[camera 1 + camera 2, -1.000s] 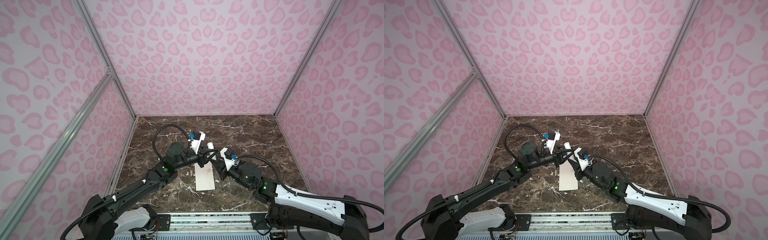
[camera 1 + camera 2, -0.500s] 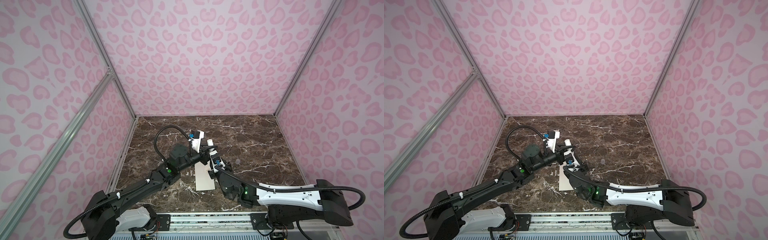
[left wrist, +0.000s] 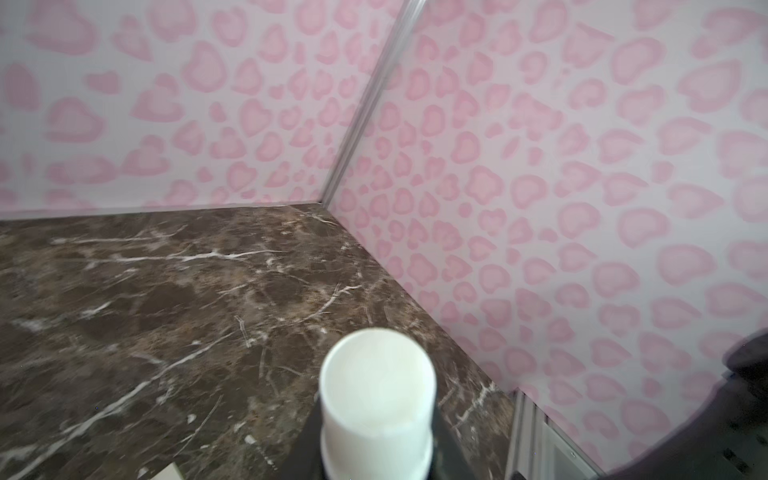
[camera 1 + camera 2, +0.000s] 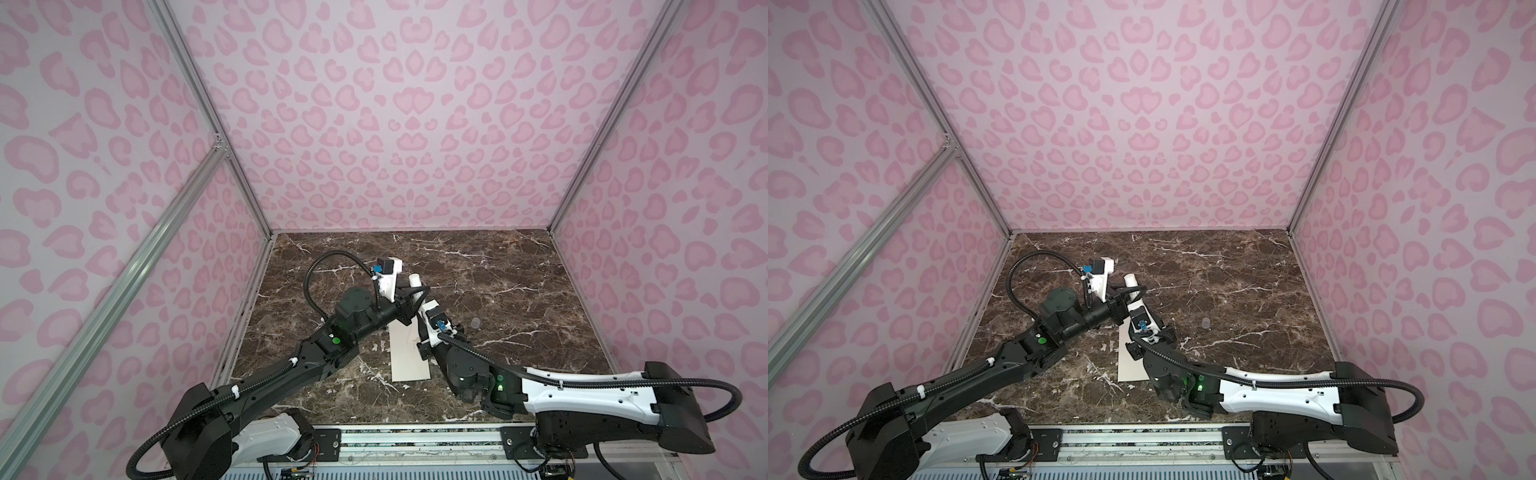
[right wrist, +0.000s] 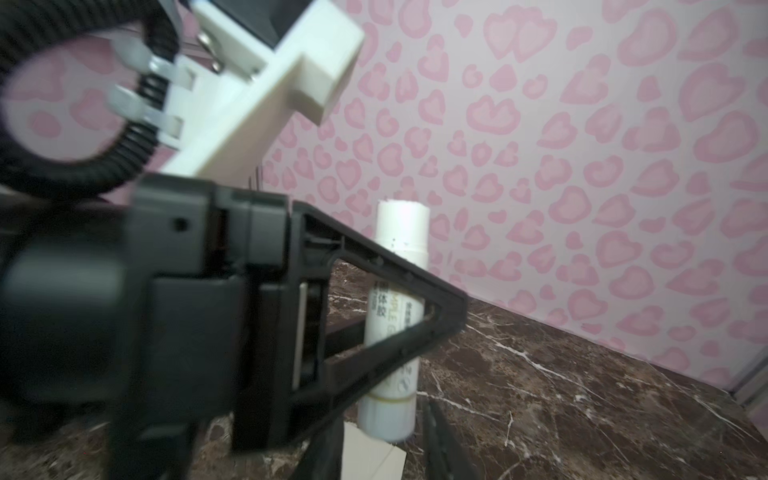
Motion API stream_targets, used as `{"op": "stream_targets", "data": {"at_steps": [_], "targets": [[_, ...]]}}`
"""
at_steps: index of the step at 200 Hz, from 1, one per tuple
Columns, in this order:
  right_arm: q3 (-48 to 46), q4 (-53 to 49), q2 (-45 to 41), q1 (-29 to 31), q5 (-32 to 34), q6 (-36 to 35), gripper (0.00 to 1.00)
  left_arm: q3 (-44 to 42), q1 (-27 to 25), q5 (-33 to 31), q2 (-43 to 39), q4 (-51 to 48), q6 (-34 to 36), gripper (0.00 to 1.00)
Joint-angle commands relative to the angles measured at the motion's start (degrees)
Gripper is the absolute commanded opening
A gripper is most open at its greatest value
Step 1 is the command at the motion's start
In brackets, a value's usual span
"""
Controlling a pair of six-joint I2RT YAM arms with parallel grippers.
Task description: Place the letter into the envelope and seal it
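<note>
We've got the left gripper (image 4: 420, 291) clamped on the white cylindrical glue stick (image 4: 414, 279); right gripper (image 5: 380, 451) just below, jaws apart over the long cream paper envelope (image 4: 409, 357) lying flat mid-table. We can't spot the letter. Bare brown marble tabletop (image 4: 519, 291) right and behind

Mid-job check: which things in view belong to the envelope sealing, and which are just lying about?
Job: envelope, lying flat; white glue stick, held in left gripper. Letter not visible.
Lying about: small clear cap-like piece, right of the envelope.
</note>
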Motion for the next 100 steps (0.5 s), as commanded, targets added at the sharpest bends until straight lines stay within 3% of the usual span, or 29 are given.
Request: {"op": "stream_targets", "data": {"at_steps": [1,41,100], "targets": [[-1.79,-3.63,-3.30,-1.39,-11.09,1.46,0.42,0.04,1.69,2.29,-0.27,-2.63,0.47,0.04],[-7.05,-8.05,-12.59,-9.19,-28.30,5.25,0.45,0.24,6.49,11.19,-0.76,-2.91,0.45,0.04],[-14.70,0.31,-18.04,-24.18,-59.64,13.76,0.44,-0.19,8.41,34.59,0.10,6.30,-0.40,0.04]]}}
